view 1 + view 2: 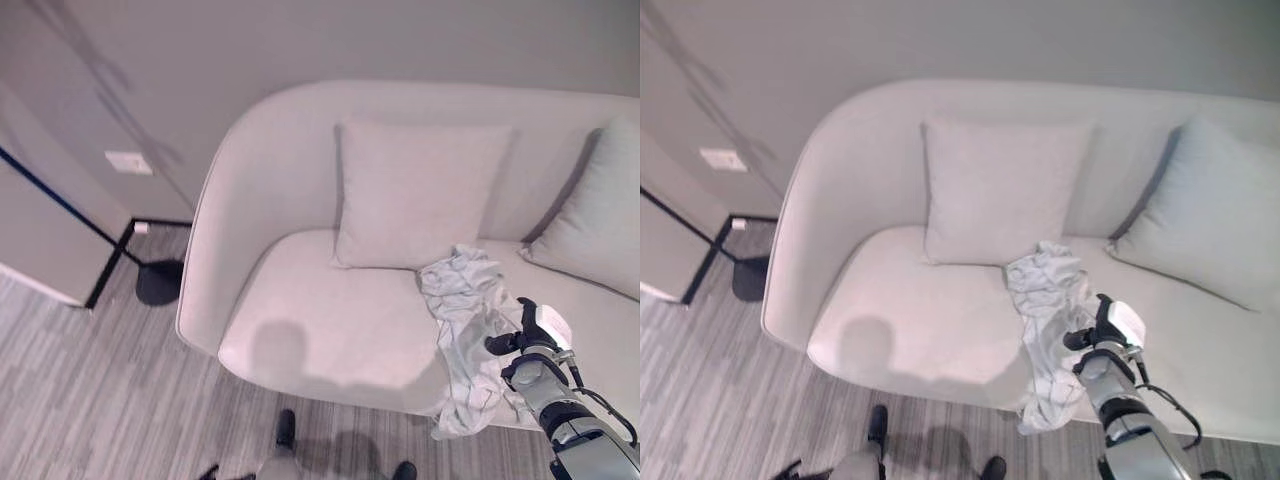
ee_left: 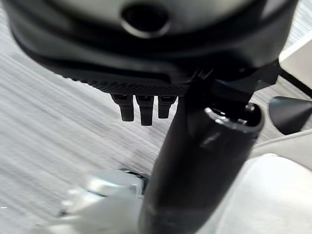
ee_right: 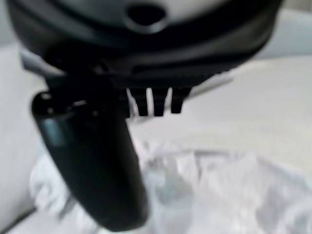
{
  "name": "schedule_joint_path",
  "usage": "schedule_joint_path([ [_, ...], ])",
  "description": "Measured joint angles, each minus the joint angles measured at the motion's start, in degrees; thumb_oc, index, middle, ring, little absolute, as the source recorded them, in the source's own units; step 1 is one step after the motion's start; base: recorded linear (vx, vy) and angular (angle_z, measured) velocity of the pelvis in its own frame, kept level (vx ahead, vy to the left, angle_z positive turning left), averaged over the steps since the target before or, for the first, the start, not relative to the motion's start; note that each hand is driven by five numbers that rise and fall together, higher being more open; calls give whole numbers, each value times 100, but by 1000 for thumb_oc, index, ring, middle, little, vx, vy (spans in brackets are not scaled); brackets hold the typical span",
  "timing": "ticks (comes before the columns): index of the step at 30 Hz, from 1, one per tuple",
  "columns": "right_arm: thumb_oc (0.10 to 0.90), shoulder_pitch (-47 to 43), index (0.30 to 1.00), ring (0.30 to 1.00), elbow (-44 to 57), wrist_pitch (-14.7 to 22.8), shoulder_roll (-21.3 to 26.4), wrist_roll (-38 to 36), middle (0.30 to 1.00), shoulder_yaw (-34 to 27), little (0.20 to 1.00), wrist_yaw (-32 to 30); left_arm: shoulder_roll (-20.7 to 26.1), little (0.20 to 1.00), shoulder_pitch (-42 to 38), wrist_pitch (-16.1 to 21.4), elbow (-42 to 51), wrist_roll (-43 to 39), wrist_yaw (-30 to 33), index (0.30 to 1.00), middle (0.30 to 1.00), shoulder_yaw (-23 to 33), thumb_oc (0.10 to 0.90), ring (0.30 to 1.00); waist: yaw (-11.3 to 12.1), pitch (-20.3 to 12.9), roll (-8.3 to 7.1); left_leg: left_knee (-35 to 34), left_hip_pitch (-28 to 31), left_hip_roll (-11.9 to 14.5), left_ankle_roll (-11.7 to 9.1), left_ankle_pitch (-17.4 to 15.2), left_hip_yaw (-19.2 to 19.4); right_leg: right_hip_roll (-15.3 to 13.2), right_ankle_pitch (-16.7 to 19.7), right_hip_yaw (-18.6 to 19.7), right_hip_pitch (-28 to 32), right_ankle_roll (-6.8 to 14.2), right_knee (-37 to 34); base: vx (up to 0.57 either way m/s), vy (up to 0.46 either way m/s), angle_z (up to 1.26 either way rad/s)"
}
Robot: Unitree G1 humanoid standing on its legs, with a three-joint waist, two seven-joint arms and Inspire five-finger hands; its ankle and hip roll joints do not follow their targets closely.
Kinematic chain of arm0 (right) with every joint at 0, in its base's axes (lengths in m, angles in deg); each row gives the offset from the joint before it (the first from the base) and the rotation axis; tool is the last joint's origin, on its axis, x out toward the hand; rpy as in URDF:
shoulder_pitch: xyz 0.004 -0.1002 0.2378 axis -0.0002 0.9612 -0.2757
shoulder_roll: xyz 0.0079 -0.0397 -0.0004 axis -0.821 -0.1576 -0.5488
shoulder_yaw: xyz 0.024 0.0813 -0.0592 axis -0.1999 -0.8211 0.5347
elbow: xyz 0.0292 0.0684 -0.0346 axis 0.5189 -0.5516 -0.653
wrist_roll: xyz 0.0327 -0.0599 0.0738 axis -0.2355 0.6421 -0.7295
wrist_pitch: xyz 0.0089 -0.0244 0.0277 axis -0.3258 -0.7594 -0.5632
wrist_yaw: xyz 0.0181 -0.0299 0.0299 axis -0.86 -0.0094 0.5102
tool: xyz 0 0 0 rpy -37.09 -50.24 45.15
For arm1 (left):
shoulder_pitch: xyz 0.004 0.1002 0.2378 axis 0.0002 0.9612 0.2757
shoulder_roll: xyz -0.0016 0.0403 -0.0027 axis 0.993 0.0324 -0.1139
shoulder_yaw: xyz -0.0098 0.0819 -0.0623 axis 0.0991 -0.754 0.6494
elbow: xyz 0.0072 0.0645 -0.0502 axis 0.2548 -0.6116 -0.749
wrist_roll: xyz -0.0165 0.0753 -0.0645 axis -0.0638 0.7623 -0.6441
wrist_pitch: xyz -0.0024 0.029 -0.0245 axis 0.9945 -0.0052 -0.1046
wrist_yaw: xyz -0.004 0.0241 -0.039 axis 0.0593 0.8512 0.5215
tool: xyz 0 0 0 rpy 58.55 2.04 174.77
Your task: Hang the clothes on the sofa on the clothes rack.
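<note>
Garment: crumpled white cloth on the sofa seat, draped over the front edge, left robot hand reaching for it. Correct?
Not quite: the hand at the garment is the right robot hand, coming in from the lower right in the left eye view. The rest holds: the crumpled white cloth lies on the sofa seat and hangs over its front edge.

The left robot hand (image 2: 146, 105) hangs above the grey striped floor (image 2: 53, 131), fingers spread open, holding nothing.

Right hand (image 1: 530, 345) beside crumpled garment (image 1: 465, 330): contact unclear, blurred in wrist view. Sofa (image 1: 300, 330) far end and second cushion (image 1: 600, 215) cut off beyond hand.
</note>
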Motion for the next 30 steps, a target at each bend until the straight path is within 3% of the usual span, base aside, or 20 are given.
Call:
schedule_joint_path([
  [3, 800, -404, 900, 900, 23, 215, -143, -125, 900, -14, 900, -1, -12, 900, -197, -8, -5, 160, -71, 900, 900, -106, 800, 900, -15, 45, -16, 0, -264, -14, 51, 31, 99, -20, 32, 160, -312, 15, -23, -15, 46, -14],
  [7, 800, -638, 900, 900, 0, 256, -143, -138, 900, 10, 900, 2, -76, 900, -222, 50, 96, 228, -82, 900, 900, -351, 800, 900, 4, 102, 177, -1, -351, -13, 89, 16, 232, -46, 88, 294, -504, 20, 19, -30, 81, -14],
  [9, 800, -872, 900, 900, -95, 229, -86, -119, 900, 13, 900, -25, -107, 900, -217, 92, 359, 231, -34, 900, 900, -451, 800, 900, -102, 208, 366, 0, -502, -16, 99, 22, 351, -62, 162, 420, -717, 16, 23, -27, 69, -39],
  [12, 800, -861, 900, 900, -195, 165, -80, 109, 900, 3, 900, -228, -180, 900, -303, 250, 654, 442, 64, 900, 900, -787, 800, 900, -294, 287, 395, 0, -519, 0, 129, 2, 412, -63, 164, 575, -840, 14, 22, 13, -8, -24],
  [17, 800, -538, 900, 900, 160, 97, -70, 247, 900, -87, 900, -384, -414, 900, -401, 351, 654, 586, 57, 900, 900, -830, 800, 900, -523, 348, 329, 0, -506, 44, 129, 2, 420, -27, 162, 638, -874, 13, 21, 22, -36, -7],
  [23, 800, -227, 900, 900, 105, 104, -240, 438, 900, -16, 900, -538, -381, 900, -487, 366, 668, 788, 218, 900, 900, -974, 800, 900, -486, 479, 365, 0, -587, 115, 129, 2, 405, 37, 176, 712, -1003, -4, 19, -22, -20, -7],
  [30, 800, -664, 900, 900, -437, 155, -472, 390, 900, -3, 900, -800, -312, 900, -852, 418, 928, 1258, 436, 900, 900, -1639, 800, 900, -420, 902, 650, 0, -1056, 105, 137, 95, 377, 25, 342, 727, -1472, -20, 21, -31, 15, -1],
])
